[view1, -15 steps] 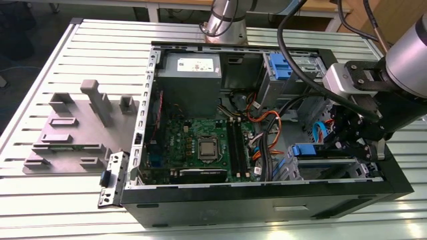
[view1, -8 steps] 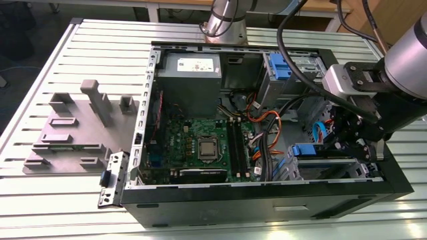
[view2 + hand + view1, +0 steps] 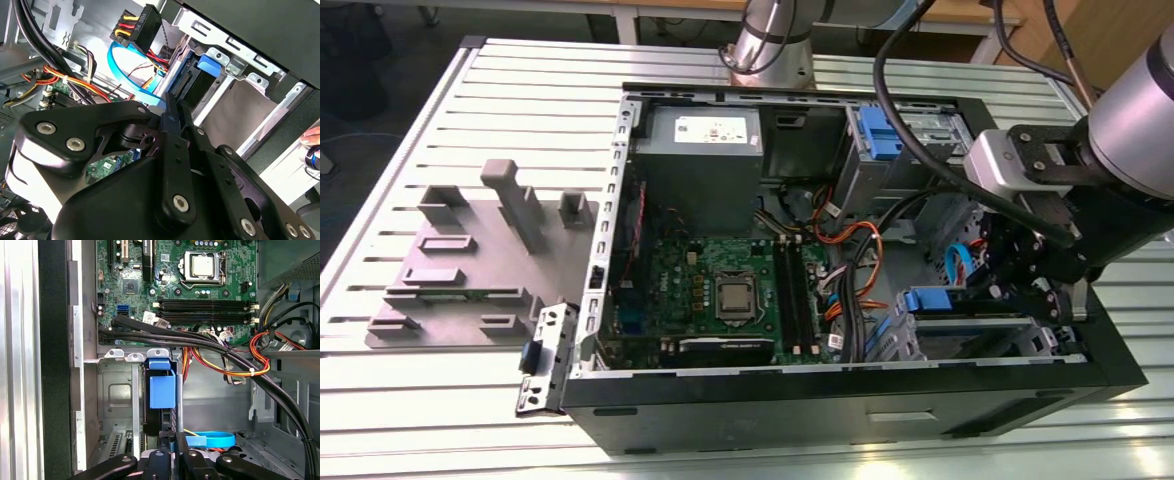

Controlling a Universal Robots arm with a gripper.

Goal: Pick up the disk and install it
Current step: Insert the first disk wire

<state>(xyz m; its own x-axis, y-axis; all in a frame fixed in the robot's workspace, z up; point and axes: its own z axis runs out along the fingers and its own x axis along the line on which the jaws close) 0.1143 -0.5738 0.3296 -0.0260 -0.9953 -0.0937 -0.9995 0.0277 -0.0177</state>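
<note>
The disk [image 3: 162,390] stands edge-on in a slot of the grey metal drive cage [image 3: 117,390], with its blue plastic bracket facing out. In the exterior view the disk [image 3: 931,298] sits in the cage [image 3: 974,335] at the near right corner of the open computer case. My gripper [image 3: 170,442] hangs just over the disk's outer end, fingers drawn close together. In the second wrist view the gripper [image 3: 175,107] has its tips at the dark end of the disk [image 3: 200,82], below the blue tab. I cannot tell if they touch it.
Bundled black, red and orange cables [image 3: 220,352] cross beside the cage, and a blue flat cable [image 3: 210,439] loops near my fingers. The motherboard [image 3: 720,290], a grey metal box [image 3: 700,160] and a second cage with a blue tab [image 3: 881,135] fill the case. A grey fixture [image 3: 467,260] lies left. A hand [image 3: 312,135] shows outside the case.
</note>
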